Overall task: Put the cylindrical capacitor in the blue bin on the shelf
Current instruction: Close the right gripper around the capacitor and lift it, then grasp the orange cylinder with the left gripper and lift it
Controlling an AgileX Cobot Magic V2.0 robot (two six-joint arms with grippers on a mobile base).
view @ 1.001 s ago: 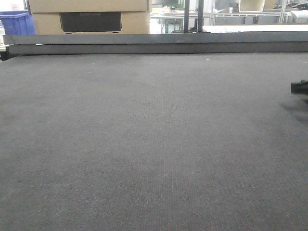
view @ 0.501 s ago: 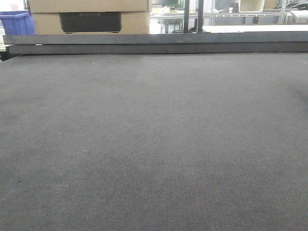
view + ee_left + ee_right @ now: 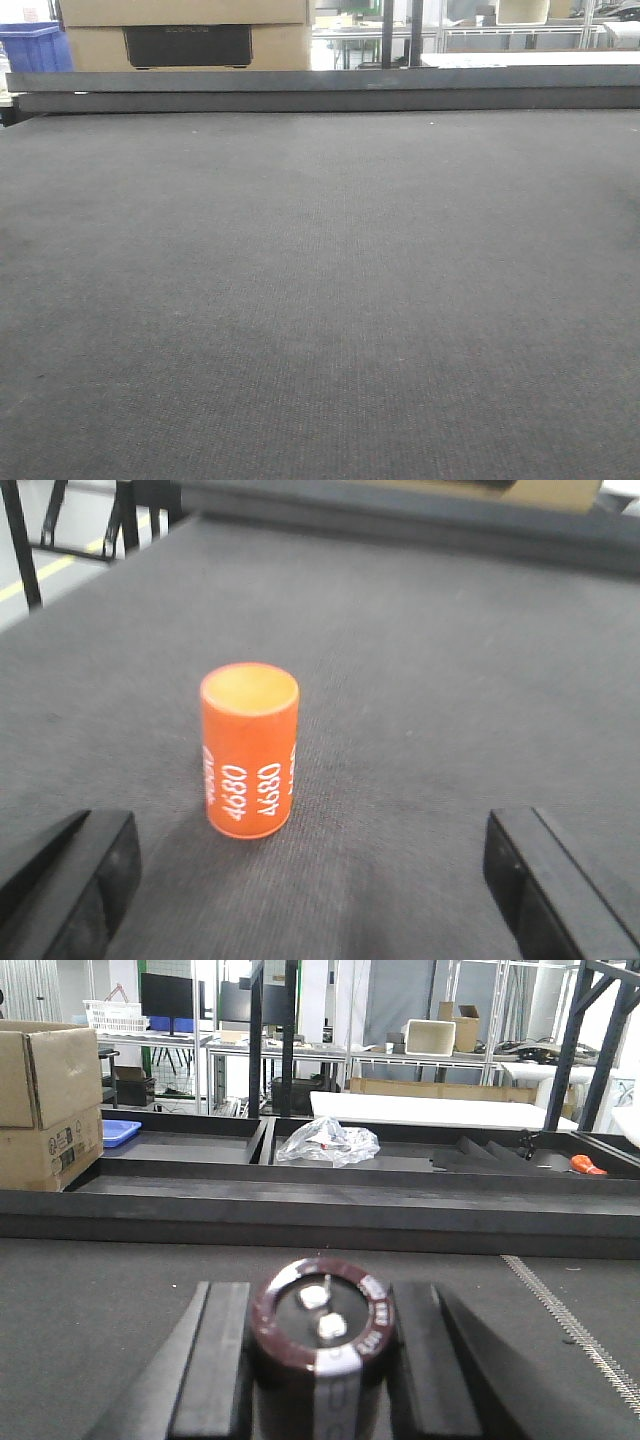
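1. Dark brown, shiny round capacitor is sitting tight between the black fingers of the right gripper, over the grey table mat.
2. Left gripper is hanging wide open, holding nothing; an orange tube marked 4680 is standing untouched ahead of it.
3. Picking up is looking done. Carrying to the shelf and dropping into the blue bin is waiting, I think.

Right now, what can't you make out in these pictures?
- Capacitor: right wrist view, the bottom edge cuts off its lower body.
- Left jaws: left wrist view, only the corners show; the bottom edge cuts off the rest.
- Blue crate: front view, the left edge cuts it off.
- Arms: front view, out of frame.
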